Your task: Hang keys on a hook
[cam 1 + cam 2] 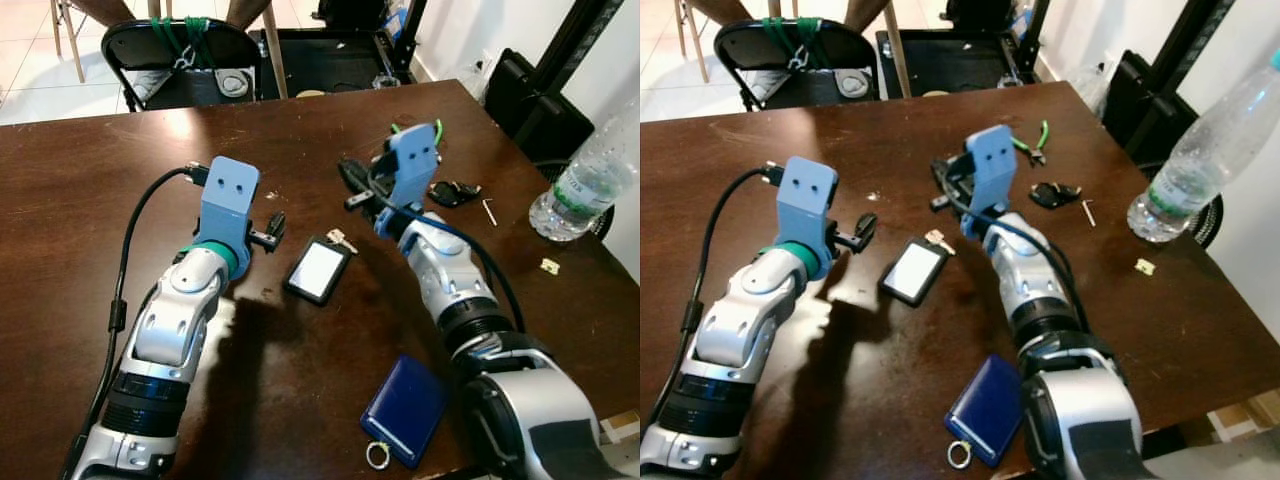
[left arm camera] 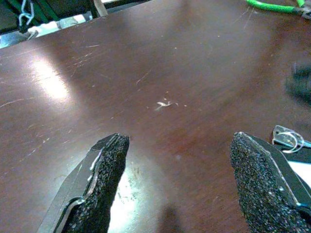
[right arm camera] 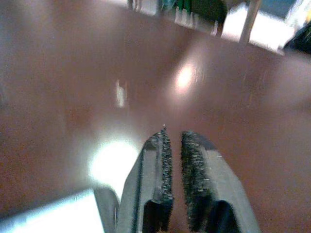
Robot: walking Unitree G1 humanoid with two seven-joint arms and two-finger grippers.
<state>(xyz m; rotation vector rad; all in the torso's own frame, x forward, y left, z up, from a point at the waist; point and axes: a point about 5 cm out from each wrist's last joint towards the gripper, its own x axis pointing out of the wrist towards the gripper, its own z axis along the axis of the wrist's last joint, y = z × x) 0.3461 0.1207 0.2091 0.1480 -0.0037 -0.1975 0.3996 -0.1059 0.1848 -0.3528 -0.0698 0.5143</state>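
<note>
A small silver key [image 1: 340,240] lies on the dark wooden table [image 1: 120,160], joined to a black tag with a white face [image 1: 318,270]. My left gripper [image 2: 180,184] hovers just left of the tag, open wide with nothing between its fingers. One black finger [image 1: 271,229] sticks out beside the blue wrist mount. The key and its ring [image 2: 290,139] sit just beyond the finger nearest the tag. My right gripper [image 1: 352,182] is above the table behind the key, shut on nothing, its pads [image 3: 163,160] almost touching. A black key fob [image 1: 455,192] rests to its right.
A blue wallet with a metal ring [image 1: 405,408] lies near the front edge. Green pliers [image 1: 1032,146], a small hex key [image 1: 489,211] and a plastic water bottle [image 1: 590,180] are at the right. A black folding chair [image 1: 180,60] stands beyond the far edge.
</note>
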